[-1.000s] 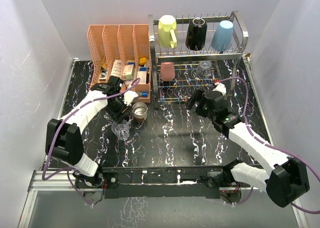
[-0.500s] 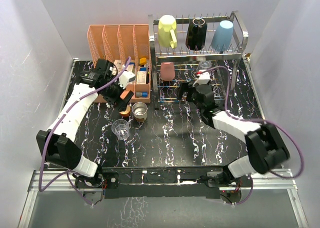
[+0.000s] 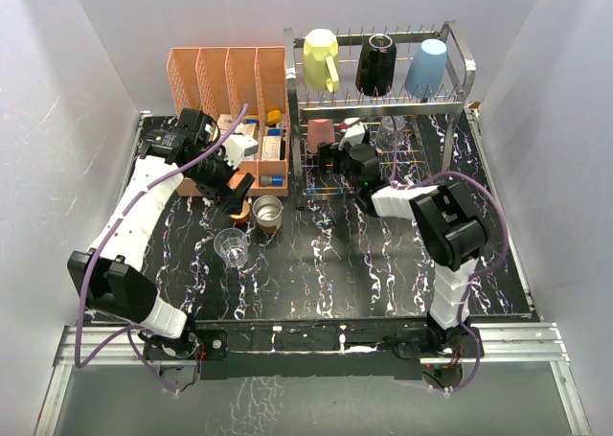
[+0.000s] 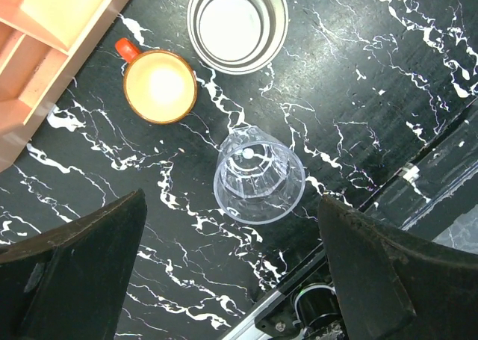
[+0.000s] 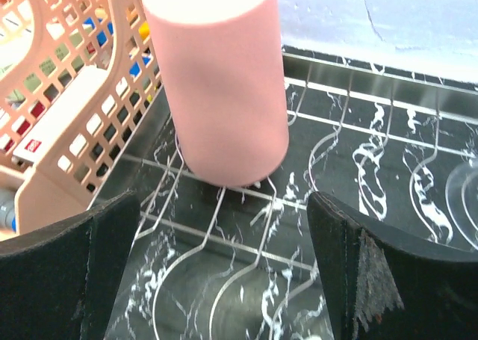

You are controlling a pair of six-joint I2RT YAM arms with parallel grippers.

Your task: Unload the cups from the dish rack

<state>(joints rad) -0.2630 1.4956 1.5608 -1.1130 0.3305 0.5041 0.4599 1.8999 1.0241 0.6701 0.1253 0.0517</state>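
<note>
- Our left gripper hangs with its jaws spread wide and nothing between them. A clear glass stands on the table straight below it.
- Past its fingertips sit the small orange-red cup and the steel cup, both mouth up and just beside each other.
- Our right gripper is also wide apart and empty. The pink tumbler stands directly ahead of it, upside down on the lower wires of the dish rack. The peach organizer lies off to its left.
- We judge the tumbler light, stiff and smooth-walled, likely plastic. We would pinch it across the middle of its wall and raise it just enough for the rim to come free of the wires.
- Above this gripper, the pale yellow mug, black mug and light blue tumbler sit on the upper tier.
- To its right a second clear glass waits. It looks slippery and breakable, so it calls for a gentle squeeze.
</note>
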